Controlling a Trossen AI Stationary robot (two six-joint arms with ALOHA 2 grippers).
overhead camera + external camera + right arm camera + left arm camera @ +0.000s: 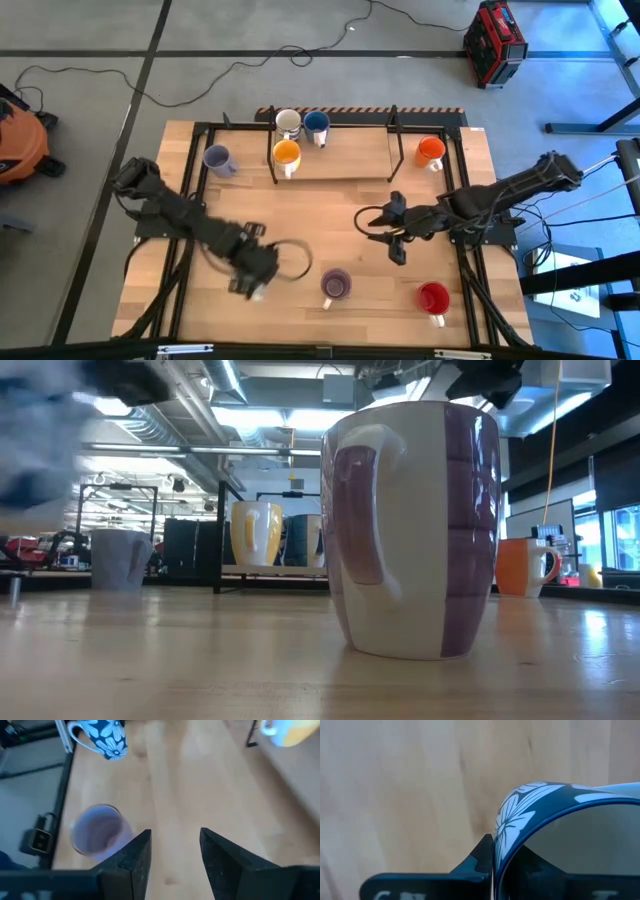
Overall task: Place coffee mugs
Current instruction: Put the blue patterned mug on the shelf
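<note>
Pale wooden tabletop (330,215) inside a black frame, cables and grey floor all round. Left pincer (268,264) low over the near-left part, clamped on the wall of the floral mug (520,810): one finger (482,857) pressed to the outside just below the rim, the other dark inside the cup. Dark blue glaze, white flowers, handle out to the side in the right wrist view. Looks tilted there; it has cleared the wood.

Right pincer (175,832) in the air mid-right, fingers apart, nothing between them, on the move.

Purple mug (335,284) just beside the held one, upright near the front edge; red mug (433,297) farther right. Up on the raised board (350,165) at the back: white mug (288,122) and blue mug (316,124) side by side, yellow-orange mug (286,153) in front of them, orange mug (430,151) off to the right. Grey-lavender mug (217,159) by the frame at back left.

Judging the step as the lift and carry. Glossy wall, thin bite on one side only, so expect the weight to swing the cup about the fingers. Better to rise straight up, slowly, before travelling. Keep wide of the purple neighbour. Bring the base level over a bare stretch of the board, lower until it sits flat, then let go.
</note>
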